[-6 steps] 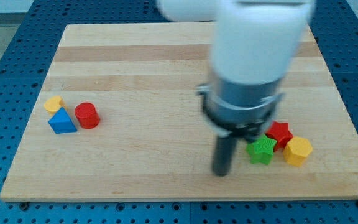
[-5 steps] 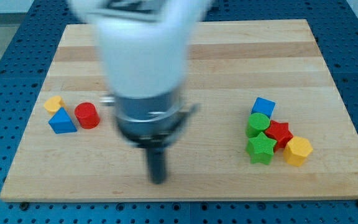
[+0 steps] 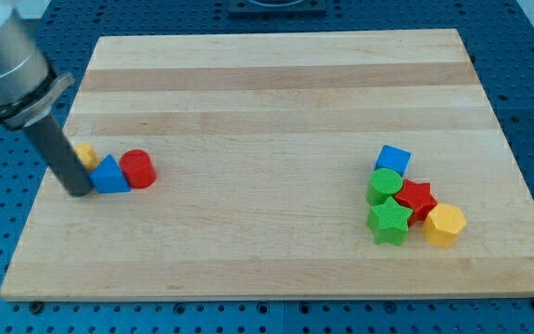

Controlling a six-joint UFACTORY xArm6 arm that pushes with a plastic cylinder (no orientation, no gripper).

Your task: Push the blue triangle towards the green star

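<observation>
Arm swept across the desk (image 3: 276, 93) from the 3 o'clock side to the 9 o'clock edge. My tip (image 3: 78, 191) now touches the blue triangle (image 3: 110, 176) at its 9 o'clock face, which looks nudged toward 3 o'clock against the red cylinder (image 3: 138, 170). Lined up for the push. No fingers, bare rod. Green star (image 3: 389, 223) far off at 3 o'clock.

Counter (image 3: 276, 83): two groups, well apart.

Group near left edge: my tip (image 3: 79, 191) leftmost, touching or just beside the blue triangle (image 3: 110, 175); red cylinder (image 3: 138, 170) touching the triangle's right side; yellow block (image 3: 85, 154) behind, partly hidden by the rod.

Group near right edge: blue cube (image 3: 393, 160) rearmost; green cylinder (image 3: 385, 186) before it; red star (image 3: 416, 198) to its right; green star (image 3: 389, 223) foremost; yellow hexagon (image 3: 444, 224) rightmost.
</observation>
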